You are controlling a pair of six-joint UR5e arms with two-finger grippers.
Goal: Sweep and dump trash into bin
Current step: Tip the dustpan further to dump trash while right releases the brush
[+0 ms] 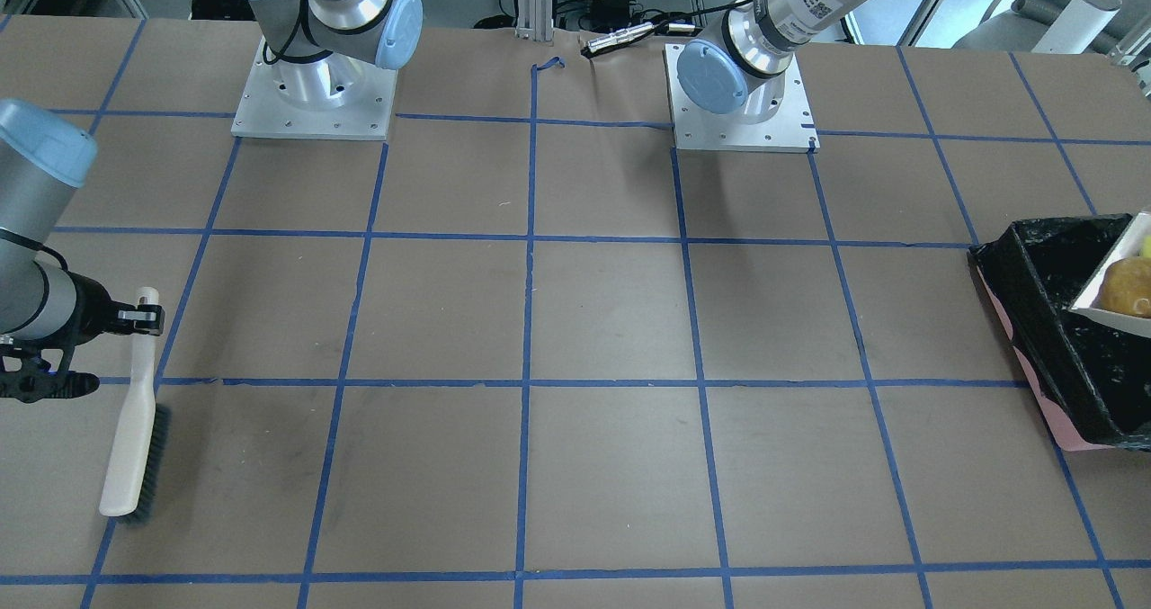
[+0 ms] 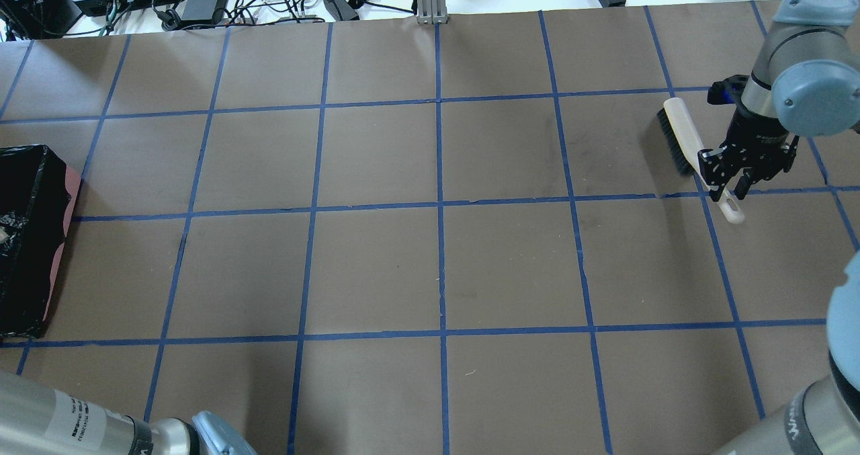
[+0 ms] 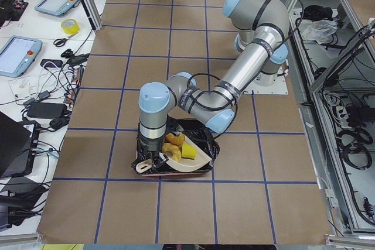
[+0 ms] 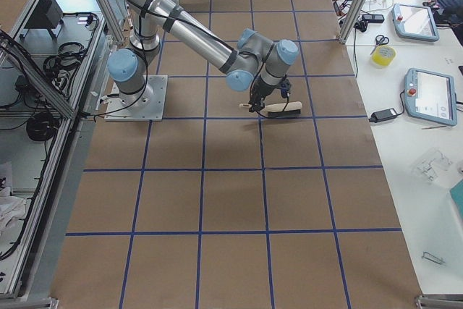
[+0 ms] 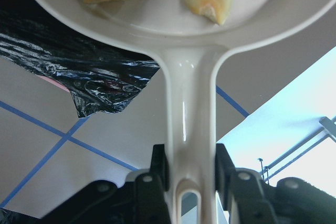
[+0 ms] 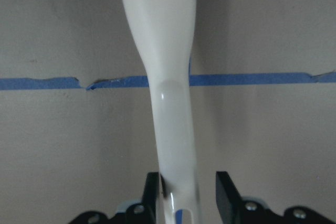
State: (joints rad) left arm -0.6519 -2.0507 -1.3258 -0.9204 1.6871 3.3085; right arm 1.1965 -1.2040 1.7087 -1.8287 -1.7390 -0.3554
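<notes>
My left gripper (image 5: 191,182) is shut on the handle of the beige dustpan (image 5: 189,93) and holds it over the bin (image 3: 202,136), a pink-sided box lined with black plastic (image 1: 1061,339). The trash lies in the dustpan: a yellow wedge (image 3: 188,151), a golden-brown potato (image 1: 1128,285) and a tan croissant (image 3: 171,154). My right gripper (image 6: 184,192) is at the right side of the table around the white handle of the brush (image 1: 135,429). One finger touches the handle and a gap shows at the other. The bristles are down at the table.
The two arm bases (image 1: 313,96) (image 1: 742,96) stand at the robot's edge of the table. A silver cable plug (image 1: 620,38) lies between them. Blue tape lines grid the brown tabletop (image 2: 437,273). An operators' bench with tablets (image 3: 55,1) runs along one side.
</notes>
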